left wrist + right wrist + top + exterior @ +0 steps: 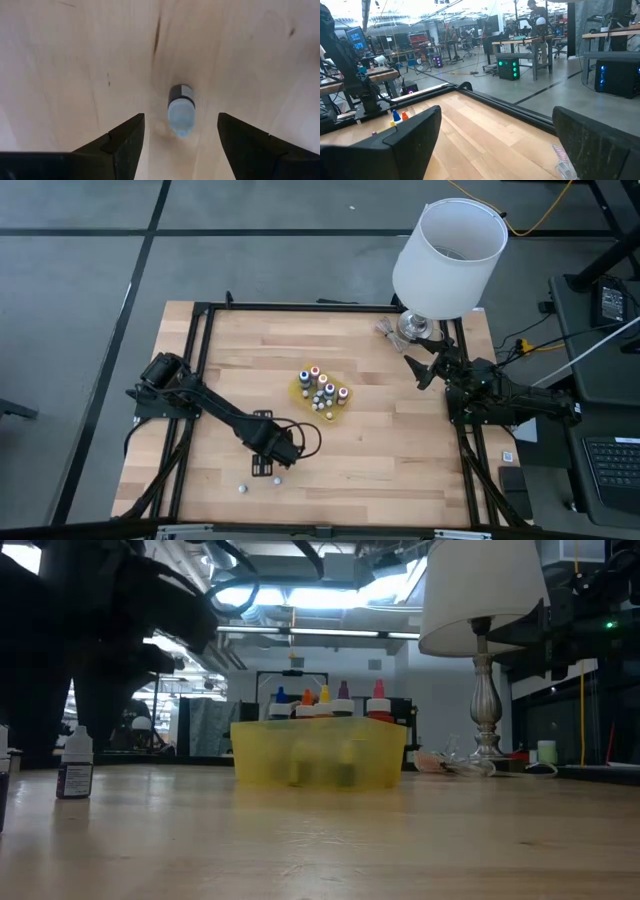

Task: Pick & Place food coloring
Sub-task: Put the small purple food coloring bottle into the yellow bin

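A small food coloring bottle (181,107) stands upright on the wooden table, whitish with a dark band. My left gripper (181,120) hangs over it, pointing down and open, one finger on each side of the bottle and apart from it. From above, this gripper (280,450) is at the near left, with two loose bottles (275,479) (242,488) by it. Both bottles (75,762) also show in the low view. Several more bottles with coloured caps stand in the yellow tray (303,387) at mid-table. My right gripper (420,370) waits open at the right edge.
A lamp with a white shade (447,255) and a metal foot (486,710) stands at the far right corner, its bundled clear cord (388,328) beside it. A black frame (205,310) runs round the table. Bare wood lies between the tray and the near edge.
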Robot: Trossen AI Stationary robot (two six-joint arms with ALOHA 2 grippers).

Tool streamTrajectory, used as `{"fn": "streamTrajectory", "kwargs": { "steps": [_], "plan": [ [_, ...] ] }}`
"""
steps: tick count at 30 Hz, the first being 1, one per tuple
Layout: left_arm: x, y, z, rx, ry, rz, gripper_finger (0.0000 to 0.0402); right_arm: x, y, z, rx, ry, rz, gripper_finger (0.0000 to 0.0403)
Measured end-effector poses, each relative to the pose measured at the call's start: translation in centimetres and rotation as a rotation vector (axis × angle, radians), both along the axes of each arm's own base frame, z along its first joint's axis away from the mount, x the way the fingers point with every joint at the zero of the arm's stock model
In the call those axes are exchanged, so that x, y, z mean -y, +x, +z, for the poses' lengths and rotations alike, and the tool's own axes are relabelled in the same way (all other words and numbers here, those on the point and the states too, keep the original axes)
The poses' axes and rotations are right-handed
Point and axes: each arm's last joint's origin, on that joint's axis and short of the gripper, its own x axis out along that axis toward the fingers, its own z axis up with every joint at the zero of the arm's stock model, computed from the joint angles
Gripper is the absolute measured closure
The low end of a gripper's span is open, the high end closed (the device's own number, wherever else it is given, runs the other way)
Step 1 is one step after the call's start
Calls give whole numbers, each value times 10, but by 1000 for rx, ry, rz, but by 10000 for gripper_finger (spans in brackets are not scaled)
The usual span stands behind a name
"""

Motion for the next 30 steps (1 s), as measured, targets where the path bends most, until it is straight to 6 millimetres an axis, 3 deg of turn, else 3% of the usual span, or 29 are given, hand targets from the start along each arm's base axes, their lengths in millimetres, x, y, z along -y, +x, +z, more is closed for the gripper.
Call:
{"fn": "streamTrajectory", "kwargs": {
  "steps": [10, 30],
  "plan": [
    [0, 0, 0, 0, -11, -26, 175, 0, 0, 0, 0, 0, 0, 22],
    [-5, 3, 0, -9, -30, -32, 310, 0, 0, 0, 0, 0, 0, 22]
  ]
}}
